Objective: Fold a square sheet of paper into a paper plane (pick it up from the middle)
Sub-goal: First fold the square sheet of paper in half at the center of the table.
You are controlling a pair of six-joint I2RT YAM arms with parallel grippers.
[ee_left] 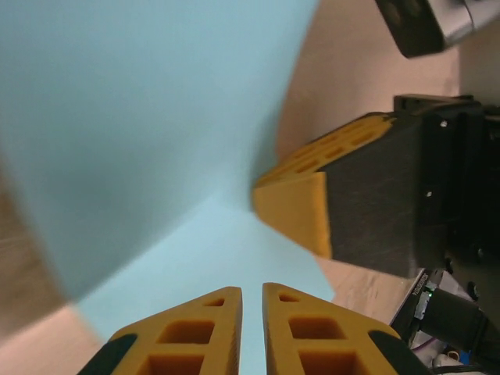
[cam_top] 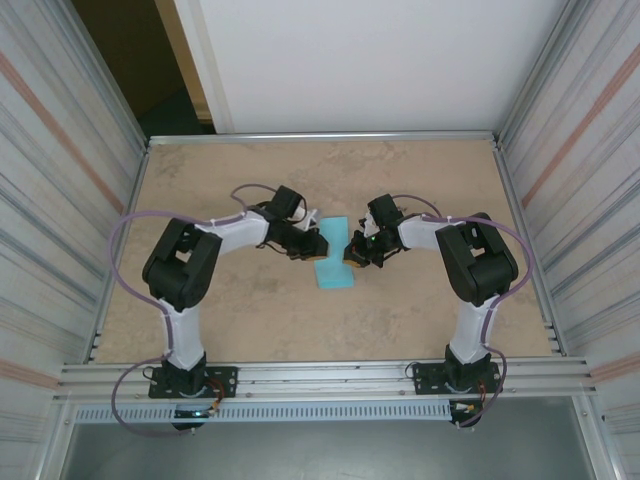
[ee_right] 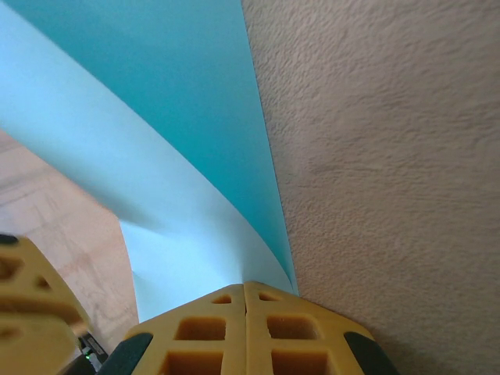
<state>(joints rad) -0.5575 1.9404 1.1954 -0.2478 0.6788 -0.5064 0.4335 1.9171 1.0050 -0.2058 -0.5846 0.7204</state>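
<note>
Right wrist view: your right gripper [ee_right: 244, 285] is clamped shut on the square sheet of paper [ee_right: 180, 117], which arcs up off the table [ee_right: 375, 156] at its middle. Your left gripper [ee_left: 251, 287] shows a slit around the opposite edge; whether it pinches, I cannot tell. If you pull the arms apart, the paper could slip or tear.

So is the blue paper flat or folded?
Bent over, not flat: the blue paper curves away from the right gripper pinching its edge.

No legible text, labels or numbers, nothing readable anywhere.
</note>
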